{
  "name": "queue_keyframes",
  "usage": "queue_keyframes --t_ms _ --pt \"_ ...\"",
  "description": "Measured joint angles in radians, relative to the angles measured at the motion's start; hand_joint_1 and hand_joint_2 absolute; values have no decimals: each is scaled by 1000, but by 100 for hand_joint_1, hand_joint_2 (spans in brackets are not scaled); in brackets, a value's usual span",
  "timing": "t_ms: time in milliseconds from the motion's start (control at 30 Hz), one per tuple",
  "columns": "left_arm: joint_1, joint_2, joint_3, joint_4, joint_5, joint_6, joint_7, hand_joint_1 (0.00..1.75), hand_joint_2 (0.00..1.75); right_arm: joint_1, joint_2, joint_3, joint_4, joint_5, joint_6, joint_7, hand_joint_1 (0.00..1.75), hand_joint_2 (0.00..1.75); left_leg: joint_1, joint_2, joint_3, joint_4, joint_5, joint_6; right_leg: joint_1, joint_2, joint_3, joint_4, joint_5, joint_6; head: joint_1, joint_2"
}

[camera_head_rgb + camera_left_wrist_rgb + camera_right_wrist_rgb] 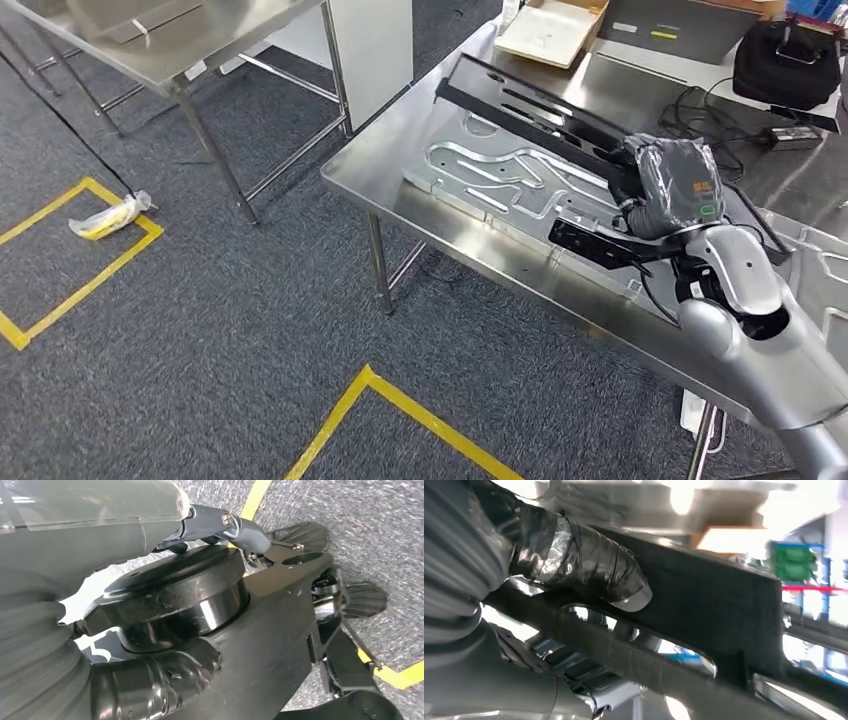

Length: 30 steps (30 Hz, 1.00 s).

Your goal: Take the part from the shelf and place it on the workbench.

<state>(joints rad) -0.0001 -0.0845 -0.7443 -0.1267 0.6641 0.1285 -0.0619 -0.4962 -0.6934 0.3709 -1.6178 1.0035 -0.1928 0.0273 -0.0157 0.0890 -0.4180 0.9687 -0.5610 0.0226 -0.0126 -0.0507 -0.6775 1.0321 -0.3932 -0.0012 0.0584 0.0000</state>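
At nine o'clock in the head view a crumpled bag (109, 215) with something yellow inside lies on the grey carpet (250, 330), on a line of the yellow floor tape (85, 285). Toward eleven o'clock stand the legs of a second steel table (190, 60). Right of centre the steel workbench (440, 215) runs from one to four o'clock, carrying a pale stamped metal panel (490, 170). The long black part (530, 105) lies slanted over that panel, its far end toward twelve o'clock, a cardboard box (552, 30) beyond it. At three o'clock the right hand (668, 185) grips the part near its middle — in the right wrist view the tape-wrapped thumb (589, 567) presses on the part's flat black face (714, 610) while darker fingers curl beneath its slotted rail. Cables (715, 115) and a black bag (790, 60) sit at two o'clock.

The left hand (165, 525) hangs over the carpet in the left wrist view — whether its fingers are spread or curled I cannot tell.
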Motion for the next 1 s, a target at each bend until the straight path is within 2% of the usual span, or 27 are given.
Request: queue_keyframes --t_ms 33,67,100,133,200,233,267,300,333,367,400,433,467,500,533,600,633,667,700,733,767,800,867,900,933,1000 --pt "-2 0 0 0 0 0 -1 0 175 4 -5 -8 2 -2 0 1 175 175 2 -8 -15 37 10 -3 -3 13 6 -1 -6 -8 1 0" --pt "-5 0 0 0 0 0 -3 0 175 4 -9 -16 4 -4 0 1 175 175 5 -26 -46 92 22 -7 -4 24 15 -2 -13 -17 0 0" --pt "-10 0 0 0 0 0 -4 0 175 4 -11 -23 7 -5 1 1 175 175 7 -47 -91 163 25 -11 -5 36 26 -4 -19 -24 0 0" --pt "-15 0 0 0 1 0 -7 0 175 4 -12 -27 9 -6 4 1 175 175 8 -70 -141 233 12 -14 -5 47 36 -7 -27 -30 -1 0" --pt "-24 0 0 0 1 0 -10 0 175 6 -12 -29 16 -10 13 3 175 175 6 -87 -224 320 -58 -16 -3 73 58 -9 -44 -34 -2 0" --pt "-27 0 0 0 1 0 -10 0 175 8 -12 -29 20 -12 18 5 175 175 5 -89 -249 327 -89 -14 -1 87 72 -9 -54 -35 -2 0" --pt "-29 0 0 0 1 0 -10 0 175 10 -12 -31 25 -14 21 6 175 175 3 -91 -262 309 -98 -10 0 102 86 -10 -63 -34 -2 0" --pt "-30 -1 0 0 1 0 -10 0 175 13 -12 -33 32 -16 21 7 175 175 1 -96 -264 265 -76 -3 1 117 99 -10 -73 -33 -2 0" --pt "-30 -1 0 0 1 0 -10 0 175 17 -12 -37 40 -19 21 8 175 175 -1 -109 -259 204 -23 6 2 130 111 -10 -82 -32 -1 0" --pt "-29 -2 0 0 1 0 -10 0 175 21 -12 -42 49 -21 19 7 175 175 -4 -131 -254 139 46 16 4 143 121 -9 -91 -29 -1 0" --pt "-28 -2 0 0 1 0 -10 0 175 25 -12 -45 59 -23 17 5 175 175 -6 -153 -246 89 102 26 5 157 126 -9 -100 -25 -1 0" --pt "-28 -4 0 0 1 0 -10 0 175 29 -12 -48 68 -25 16 3 175 175 -8 -170 -240 57 141 34 4 171 131 -9 -107 -20 -1 0" --pt "-29 -5 0 0 1 0 -10 0 175 32 -12 -50 76 -26 15 2 175 175 -10 -175 -233 42 157 40 4 182 135 -7 -110 -14 -1 0" --pt "-31 -8 0 -1 1 0 -8 0 175 34 -14 -53 82 -27 16 2 175 175 -10 -168 -221 38 156 45 3 190 139 -5 -111 -9 -1 0" --pt "-32 -10 0 -1 0 1 -7 0 175 35 -16 -57 86 -26 18 2 175 175 -9 -158 -209 31 158 47 4 182 139 3 -112 -6 -1 0" --pt "-31 -13 0 -1 -1 2 -4 0 175 28 -19 -65 96 -21 23 2 175 175 -5 -138 -186 19 153 53 8 129 112 58 -125 7 0 0" --pt "-29 -13 0 -1 -2 3 -4 0 175 25 -19 -67 101 -16 26 2 175 175 -4 -131 -178 16 148 55 6 95 80 108 -143 14 0 0" --pt "-27 -13 0 -1 -2 4 -5 0 175 21 -19 -68 107 -11 28 2 175 175 -3 -123 -172 15 141 57 3 72 43 165 -167 23 0 0" --pt "-25 -13 0 -1 -1 4 -6 0 175 21 -19 -68 114 -7 30 3 175 175 -3 -118 -167 16 133 57 -3 61 6 215 -190 29 0 0" --pt "-24 -13 0 -1 0 4 -7 0 175 23 -18 -68 122 -5 31 2 175 175 -2 -115 -160 18 125 56 -8 56 -21 244 -201 34 0 0" --pt "-22 -13 0 -1 0 4 -9 0 175 25 -18 -68 131 -3 32 1 175 175 0 -113 -151 20 115 54 -14 54 -33 240 -192 39 0 0" --pt "-21 -13 0 -1 1 4 -10 0 175 26 -17 -68 141 -2 32 -2 175 175 1 -112 -140 23 104 52 -18 52 -27 203 -159 43 0 0" --pt "-19 -13 0 -1 4 4 -13 0 175 24 -12 -67 164 -1 36 -9 175 175 4 -111 -118 29 82 45 -22 48 9 81 -67 48 1 0" --pt "-18 -12 1 0 6 4 -13 0 175 21 -7 -65 179 1 43 -14 175 175 4 -111 -112 31 75 40 -19 46 23 32 -42 45 1 0" --pt "-17 -12 1 0 7 4 -13 0 175 19 1 -60 196 5 51 -17 175 175 4 -110 -108 32 68 35 -14 45 30 7 -28 37 1 0" --pt "-17 -10 1 0 8 3 -13 0 175 15 22 -43 240 17 73 -21 175 175 2 -109 -107 32 60 26 -7 44 33 -3 -31 19 1 0"
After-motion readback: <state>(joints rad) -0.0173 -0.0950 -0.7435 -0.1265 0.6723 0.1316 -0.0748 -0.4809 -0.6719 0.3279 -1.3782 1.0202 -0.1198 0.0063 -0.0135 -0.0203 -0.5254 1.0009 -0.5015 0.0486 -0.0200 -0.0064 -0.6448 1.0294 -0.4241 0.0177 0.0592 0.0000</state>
